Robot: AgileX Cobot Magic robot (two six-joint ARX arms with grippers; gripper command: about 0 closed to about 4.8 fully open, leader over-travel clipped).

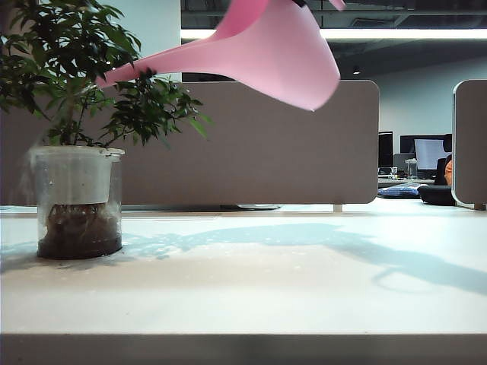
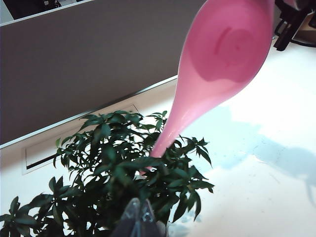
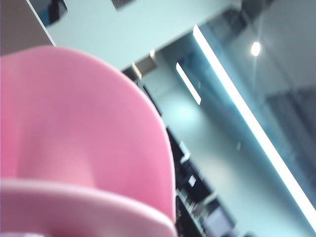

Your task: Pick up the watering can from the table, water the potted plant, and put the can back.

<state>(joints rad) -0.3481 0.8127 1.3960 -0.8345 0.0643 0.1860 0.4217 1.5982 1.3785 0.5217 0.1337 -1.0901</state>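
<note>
The pink watering can (image 1: 281,53) hangs tilted high over the table (image 1: 266,281), with its long spout reaching left into the leaves of the potted plant (image 1: 76,84). From above, the left wrist view shows the watering can's (image 2: 222,54) open top and its spout tip dipping into the potted plant (image 2: 118,163). The watering can (image 3: 74,138) fills the right wrist view at close range and hides my right gripper's fingers, which hold it aloft. My left gripper (image 2: 138,219) hovers shut just above the leaves, holding nothing.
The plant's clear glass jar (image 1: 76,201) stands at the table's left. A grey partition (image 1: 266,144) runs along the back edge, with a cable slot (image 2: 44,155) in the tabletop before it. Another partition (image 1: 472,144) and office desks lie at the far right.
</note>
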